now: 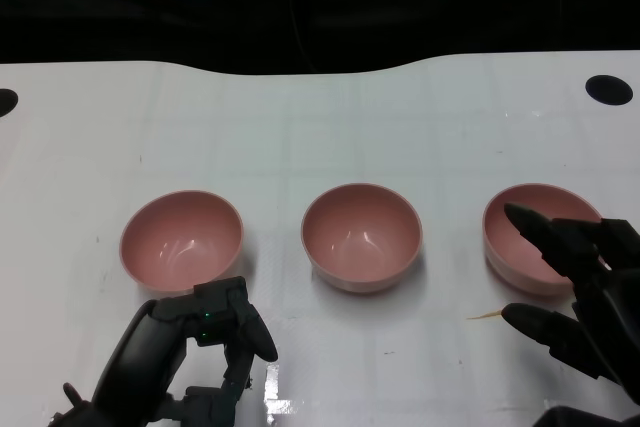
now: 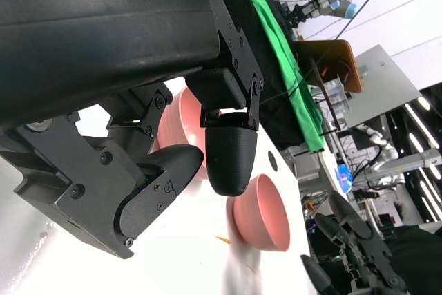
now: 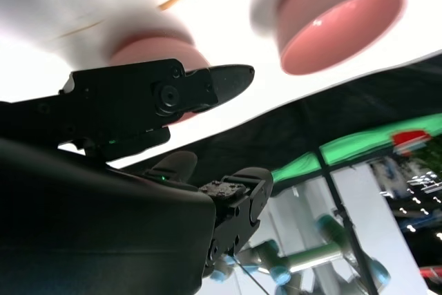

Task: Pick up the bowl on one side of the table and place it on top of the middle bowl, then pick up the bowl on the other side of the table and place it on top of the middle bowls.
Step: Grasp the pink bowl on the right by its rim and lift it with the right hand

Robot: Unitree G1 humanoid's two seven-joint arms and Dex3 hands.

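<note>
White tabletop, dark backdrop behind. Only from both wrists: green cloth, lab clutter. Three pink plastic bowls, nothing inside: left bowl, middle bowl, right bowl. Left hand shut, holding nothing; right hand wide over right bowl's rim.

No text, label, brand or number can be read in any view. The bowls carry no markings
</note>
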